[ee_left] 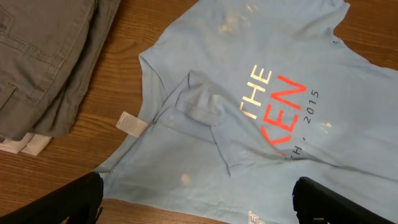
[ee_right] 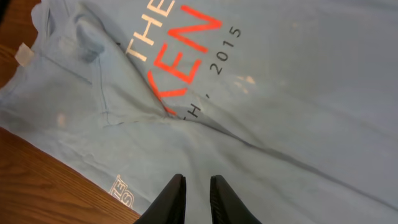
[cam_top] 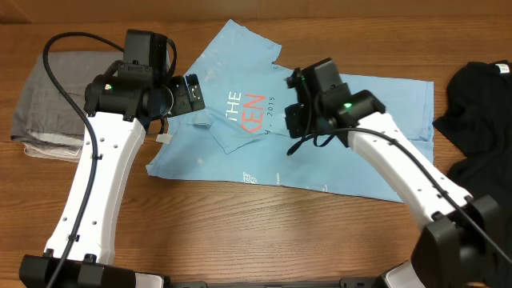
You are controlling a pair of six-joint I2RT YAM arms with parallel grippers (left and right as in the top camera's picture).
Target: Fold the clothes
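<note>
The clothes, a light blue T-shirt, lie spread on the wooden table with white and coral-red lettering facing up. One sleeve is folded in over the chest. A white neck label sticks out at the shirt's left edge. My left gripper hovers over the shirt's left part, wide open, its fingers far apart with nothing between them. My right gripper hangs above the shirt's middle. Its jaws stand a narrow gap apart and hold no cloth.
A folded grey garment lies at the table's left, close to the shirt's label side. A black garment is heaped at the right edge. Bare wood runs along the front.
</note>
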